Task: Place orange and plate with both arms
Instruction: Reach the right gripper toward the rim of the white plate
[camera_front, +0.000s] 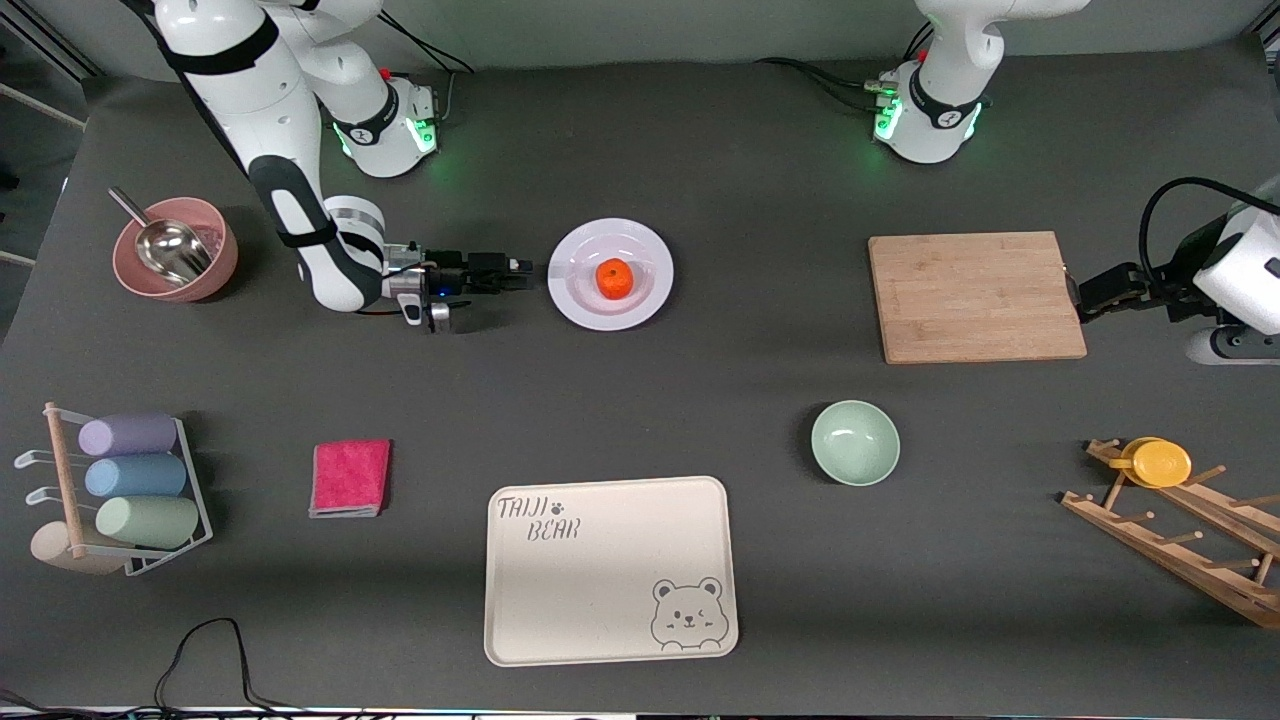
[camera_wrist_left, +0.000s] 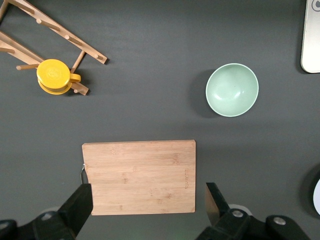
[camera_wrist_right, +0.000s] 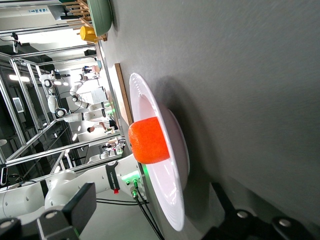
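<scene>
2 white jointed arms with glossy rounded shells and black bands at the joints. Right arm (camera_front: 300, 190): black strip along the forearm, ribbed silver collar at the wrist, dark right claw (camera_front: 520, 272) with a small blue light. Left arm (camera_front: 1235, 265): thick black cable looping to its dark left claw (camera_front: 1085, 298). Both bases glow green (red dot on each), black cables trailing off.

Table (camera_front: 700, 180): dark grey
On it: plate (camera_front: 575, 290), cutting board (camera_front: 975, 297), green bowl (camera_front: 855, 443), bear tray (camera_front: 610, 570), pink cloth (camera_front: 350, 478), pink bowl (camera_front: 190, 280), cup rack (camera_front: 195, 500), wooden peg rack (camera_front: 1180, 540)
</scene>
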